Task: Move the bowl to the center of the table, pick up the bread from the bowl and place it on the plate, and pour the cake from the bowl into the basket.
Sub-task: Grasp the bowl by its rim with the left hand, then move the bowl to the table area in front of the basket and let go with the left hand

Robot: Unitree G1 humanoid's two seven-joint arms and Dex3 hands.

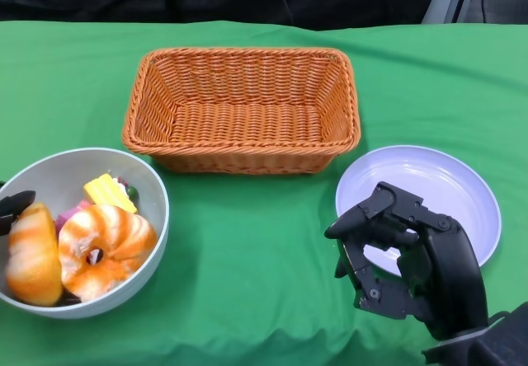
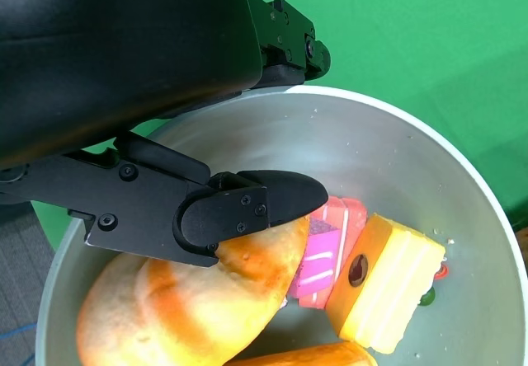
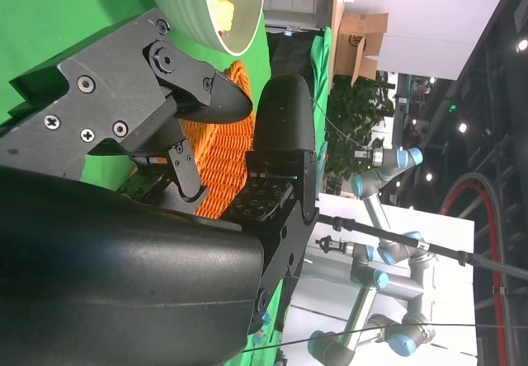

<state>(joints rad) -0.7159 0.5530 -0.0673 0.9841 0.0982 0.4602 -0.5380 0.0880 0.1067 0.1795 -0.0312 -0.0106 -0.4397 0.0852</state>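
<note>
Bowl [image 1: 157, 209] at the bench's front left corner, not yet at the centre; basket [image 1: 242, 110] toward the back middle, plate [image 1: 462, 185] at the right. Inside the bowl: two glazed pieces of bread [image 1: 106, 246], plus yellow and pink cake [image 1: 109, 191]. Likely light and stiff, the bowl's smooth rim slippery, so best taken at the near left rim. Bread probably soft, squashy, best pinched gently across its middle. Left hand [image 1: 15, 209] at the bowl's left rim, fingers [image 2: 247, 209] over the rim, touching bread; grip unclear. Right hand [image 1: 404, 259] hovering beside the plate, fingers curled loosely, holding nothing.
</note>
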